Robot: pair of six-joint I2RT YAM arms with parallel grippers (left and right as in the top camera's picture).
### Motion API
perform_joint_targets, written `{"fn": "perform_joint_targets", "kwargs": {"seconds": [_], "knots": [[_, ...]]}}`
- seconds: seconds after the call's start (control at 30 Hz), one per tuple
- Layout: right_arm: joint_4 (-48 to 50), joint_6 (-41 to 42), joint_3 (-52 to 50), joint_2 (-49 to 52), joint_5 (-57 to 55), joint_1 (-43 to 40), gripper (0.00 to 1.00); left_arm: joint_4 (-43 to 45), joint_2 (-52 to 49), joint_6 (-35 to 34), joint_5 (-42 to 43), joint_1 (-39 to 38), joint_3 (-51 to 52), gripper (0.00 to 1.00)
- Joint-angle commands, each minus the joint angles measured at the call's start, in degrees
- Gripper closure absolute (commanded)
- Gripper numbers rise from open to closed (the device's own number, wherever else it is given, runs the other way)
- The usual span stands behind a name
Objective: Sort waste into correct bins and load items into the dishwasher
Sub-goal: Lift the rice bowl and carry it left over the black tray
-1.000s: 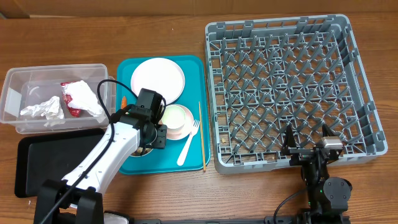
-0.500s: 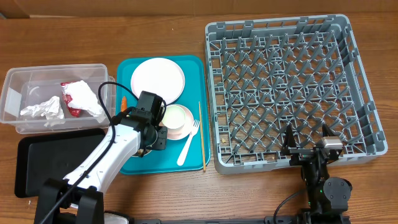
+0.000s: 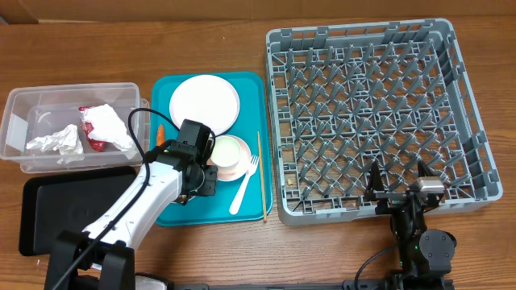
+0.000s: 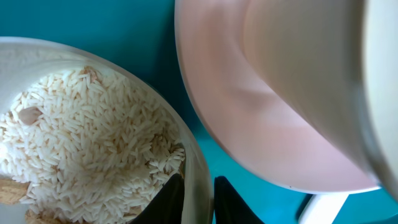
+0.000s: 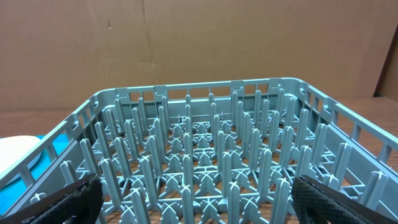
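On the teal tray (image 3: 251, 87), left gripper (image 4: 198, 199): your jaws stand narrow, clamped on the rim of the rice bowl (image 4: 37, 57).
Pink bowl (image 4: 280, 112): just beside the rice bowl, not touching.
Right gripper (image 5: 196, 190): spread wide, facing the dish rack (image 5: 186, 92).
Crumpled paper (image 3: 55, 141), wrapper (image 3: 101, 125): in the clear tub (image 3: 16, 121).

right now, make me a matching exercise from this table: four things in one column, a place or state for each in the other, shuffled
1. paper
2. fork
3. rice
4. rack

A. in the bowl
B. on the teal tray
C. in the clear tub
D. holds no dishes

Pairs: 1-C, 2-B, 3-A, 4-D
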State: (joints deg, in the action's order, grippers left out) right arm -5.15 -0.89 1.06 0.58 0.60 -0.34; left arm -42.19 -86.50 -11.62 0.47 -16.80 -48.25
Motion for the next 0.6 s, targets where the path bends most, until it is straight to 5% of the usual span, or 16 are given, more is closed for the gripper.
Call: {"fn": "perform_joint_targets", "kwargs": {"seconds": [0.0,0.17,0.37,0.57], "knots": [[0.3,-0.2,-0.6,-0.4,-0.5,-0.2,0.00,-0.1,-0.4,0.5,0.6,-0.2,0.5,0.82],[0.3,-0.2,-0.6,-0.4,-0.5,-0.2,0.00,-0.2,-0.4,0.5,0.6,-0.2,0.5,0.96],[0.3,-0.2,-0.6,-0.4,-0.5,-0.2,0.00,-2.4,-0.4,0.5,-0.5,-0.1,-1.2,0.96],[0.3,-0.2,-0.6,-0.4,-0.5,-0.2,0.00,-14.4,-0.4,0.5,-7.5,-0.1,-12.3,0.96]]}}
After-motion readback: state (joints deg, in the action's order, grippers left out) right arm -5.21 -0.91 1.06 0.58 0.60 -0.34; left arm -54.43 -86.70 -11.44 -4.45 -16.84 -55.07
